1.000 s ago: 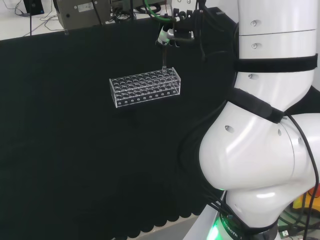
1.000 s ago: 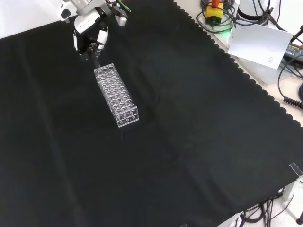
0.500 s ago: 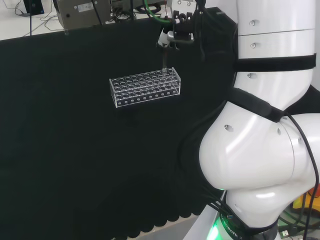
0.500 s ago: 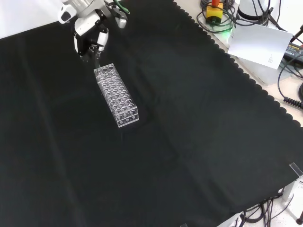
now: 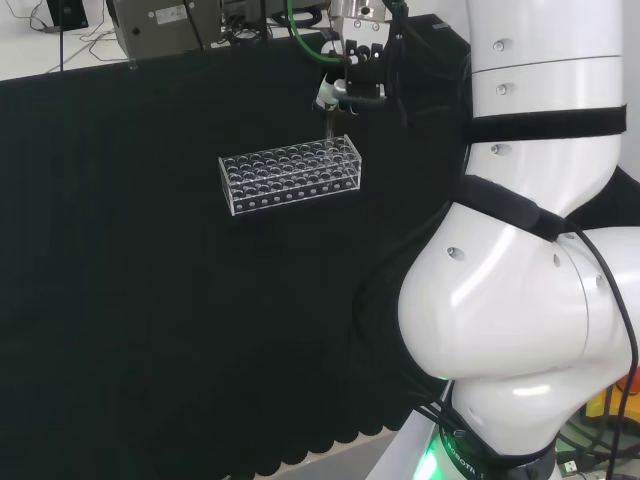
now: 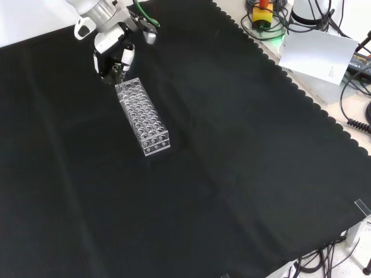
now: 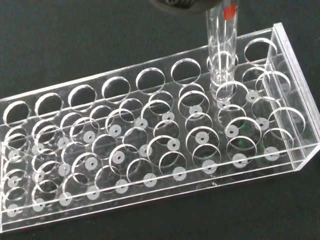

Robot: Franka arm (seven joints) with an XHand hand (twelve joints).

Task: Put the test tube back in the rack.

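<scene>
While the hand [image 5: 345, 85] hangs above the right end of the clear rack [image 5: 290, 175] in the head view, the test tube [image 5: 328, 130] drops straight down from it, upright, with its lower end at the rack's top plate. From the front camera the hand [image 6: 113, 55] comes in at the upper left and sits just beyond the far end of the rack [image 6: 144, 119], which lies lengthwise on the black tabletop [image 6: 232, 162]; the tube is too thin and clear to pick out there. The wrist camera looks down the test tube [image 7: 222, 60] itself: a clear tube with a small red mark near its upper part, its rounded bottom already inside one of the holes of the back row near the rack's [image 7: 150, 150] end wall, passing through the top plate but not clearly resting on the lower one. A blurred dark part of the hand [image 7: 185, 4] sits at the tube's upper end, so the tube lies directly below the hand and is pinched by its fingers at the top. All other holes of the rack that can be seen stand empty.
</scene>
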